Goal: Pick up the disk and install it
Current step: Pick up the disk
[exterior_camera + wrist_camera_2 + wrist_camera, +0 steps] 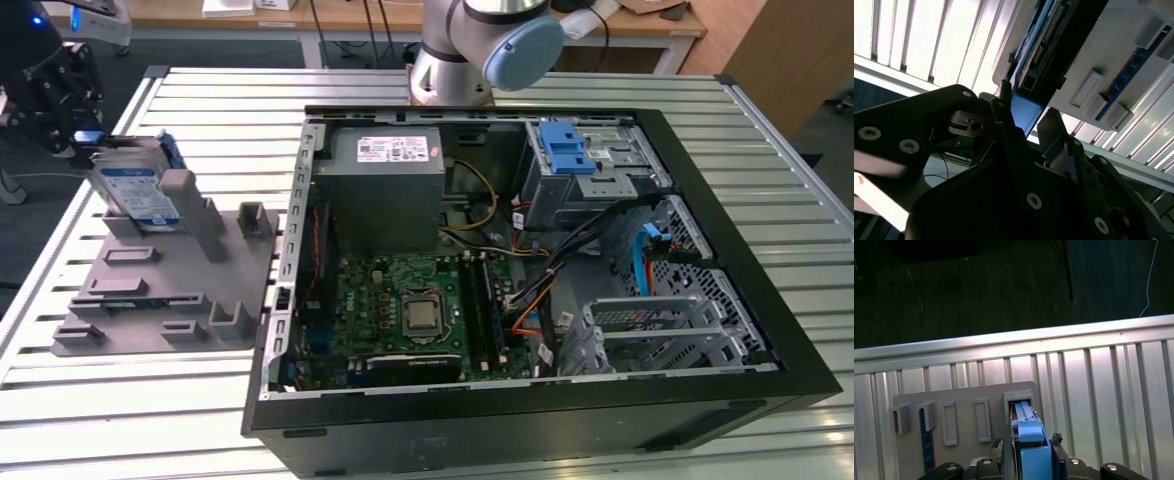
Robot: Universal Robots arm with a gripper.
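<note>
Disk point(134, 188), just one, stands on edge in an end slot of the single grey fixture point(154, 295) near the desk's point(134, 410) rim. My tool point(1027, 442) straddles its top, spread apart, with a gap showing at one finger. One open computer case point(787, 330) sits just beside the fixture.

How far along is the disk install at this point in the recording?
Done: nothing yet. The disk stands upright in the grey holder on the table, outside the open computer case. In hand: the gripper is at the disk's upper end, as the first wrist view shows. Left: the disk is not lifted out of the holder and not in the case, so both the pick-up and the install remain.
</note>
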